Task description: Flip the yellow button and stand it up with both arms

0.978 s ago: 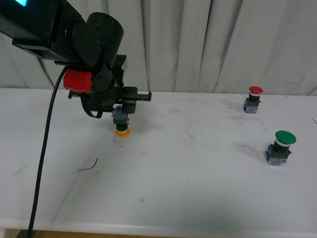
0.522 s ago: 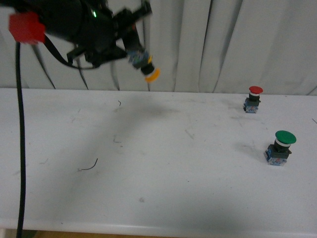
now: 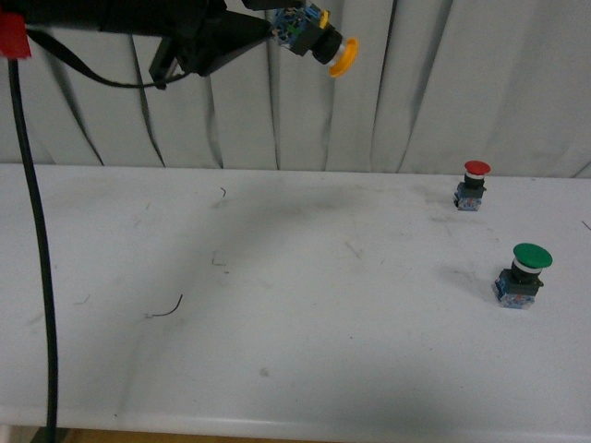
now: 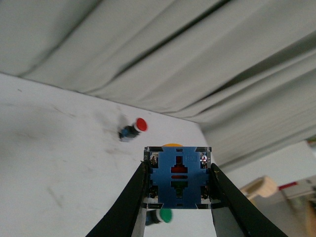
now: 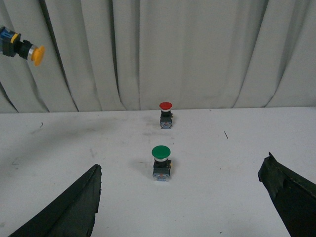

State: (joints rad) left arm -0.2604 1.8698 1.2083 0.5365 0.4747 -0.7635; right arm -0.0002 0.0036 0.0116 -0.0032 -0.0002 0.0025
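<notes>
The left gripper (image 4: 178, 168) is clamped on the yellow button (image 3: 319, 39), its two black fingers pressing the opposite sides of the blue contact block. This is plain in the left wrist view, where the block's underside faces the camera. In the front view the button hangs high in the air before the grey curtain (image 3: 443, 83), well above the white table (image 3: 295, 332). It lies nearly on its side, with the yellow cap pointing toward the robot's right and a little downward. The right gripper (image 5: 182, 168) has its jaws spread wide with nothing between them. It sits high over the table and well apart from the button, which shows only at the far edge of its wrist view. The red-capped switch (image 3: 474, 185) and the green-capped switch (image 3: 524, 275) stand upright on the table off to the right, clear of both arms. The step in hand looks like the flip itself: the button is lifted and partly turned, but not yet cap-up. The next move probably calls for the right arm to come over and take the cap or black collar. That would let the left release and the button finish turning. It could then be lowered with the contact block flat on the table, away from the two other switches.
</notes>
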